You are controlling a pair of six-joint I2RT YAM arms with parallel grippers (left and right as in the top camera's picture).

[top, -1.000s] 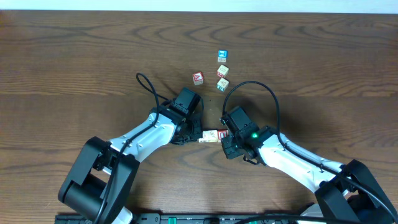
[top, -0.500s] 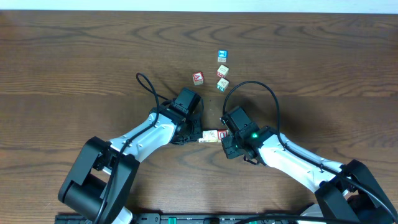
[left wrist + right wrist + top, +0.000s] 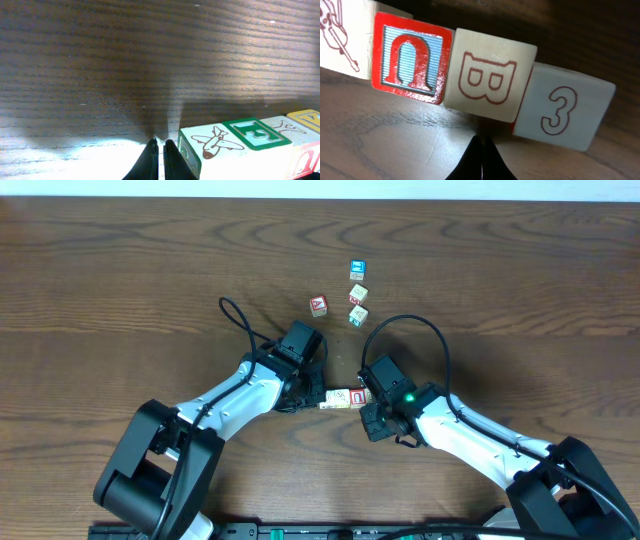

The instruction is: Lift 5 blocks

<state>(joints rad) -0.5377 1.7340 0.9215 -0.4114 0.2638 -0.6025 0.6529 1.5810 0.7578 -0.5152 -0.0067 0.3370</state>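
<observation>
**Entry: block row, squeeze-and-lift step**

1. Left gripper: pincer closed, holding nothing. The tips are low over the table, just beside the plane block at one end of the row. Whether they touch cannot be told.
2. Right gripper: pincer closed, holding nothing. The tips point at the middle of the B block's near side. Whether they touch cannot be told.
3. Row: the task's blocks, lined face to face on the table between the two grippers. The U block stands next to B. The 3 block sits slightly askew to B. No single view shows the full count of five.
4. A block: loose, farther out, well apart from the row.
5. Loose trio: in a short line beyond the row, farthest from the arms.

**Handling note (judgement).** The row probably has to be clamped endwise between the two closed pincers and raised as one bar.
- Both tips should bear on the end faces, centred and along the row's axis.
- The right tip seems to need moving from beside B to the outer face of 3.
- Inward pressure should be even before any rise, and both arms should rise level and together.
- An off-axis push would likely buckle the row at the skewed seam.
</observation>
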